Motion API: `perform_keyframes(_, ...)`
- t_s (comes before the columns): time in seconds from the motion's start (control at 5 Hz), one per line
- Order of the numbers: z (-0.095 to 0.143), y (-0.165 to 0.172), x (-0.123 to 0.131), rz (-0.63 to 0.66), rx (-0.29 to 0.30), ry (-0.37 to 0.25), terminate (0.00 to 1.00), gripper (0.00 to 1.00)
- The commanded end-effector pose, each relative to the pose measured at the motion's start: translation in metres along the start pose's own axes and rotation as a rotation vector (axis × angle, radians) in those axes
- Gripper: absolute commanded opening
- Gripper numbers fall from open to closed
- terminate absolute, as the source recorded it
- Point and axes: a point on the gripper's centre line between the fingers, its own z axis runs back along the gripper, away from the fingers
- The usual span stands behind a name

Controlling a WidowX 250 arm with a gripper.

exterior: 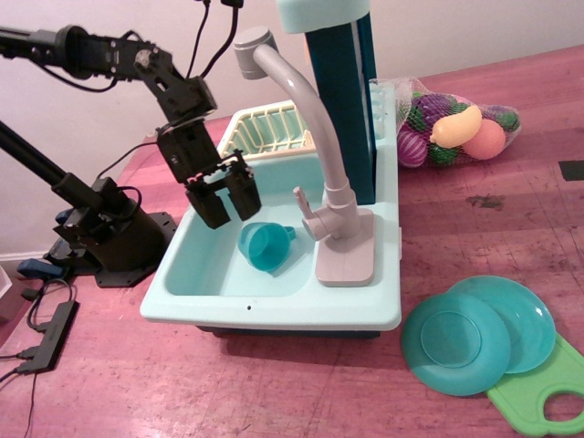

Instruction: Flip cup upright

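The small teal-blue cup lies on its side in the light-blue toy sink, its open mouth facing the front right and its handle toward the grey faucet base. My gripper hangs over the sink's left back part, just above and to the left of the cup. Its black fingers point down with a wide gap between them and hold nothing. It does not touch the cup.
A grey faucet arches over the sink, its base right of the cup. A cream dish rack sits behind. Two teal plates and a green board lie at the front right. A net bag of toy fruit is at the back right.
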Motion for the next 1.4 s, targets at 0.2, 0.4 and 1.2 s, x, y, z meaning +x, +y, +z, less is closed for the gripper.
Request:
perform_keyframes(0.2, 0.001, 0.021, 0.003, 0.063, -0.023, 0.078, 0.0, 1.0)
perform_keyframes(0.4, -0.003, -0.001, -0.013, 0.091, -0.071, 0.118, 0.0, 1.0)
perform_keyframes(1.2, -0.03, 0.022, -0.013, 0.011, -0.062, 0.055, 0.0, 1.0)
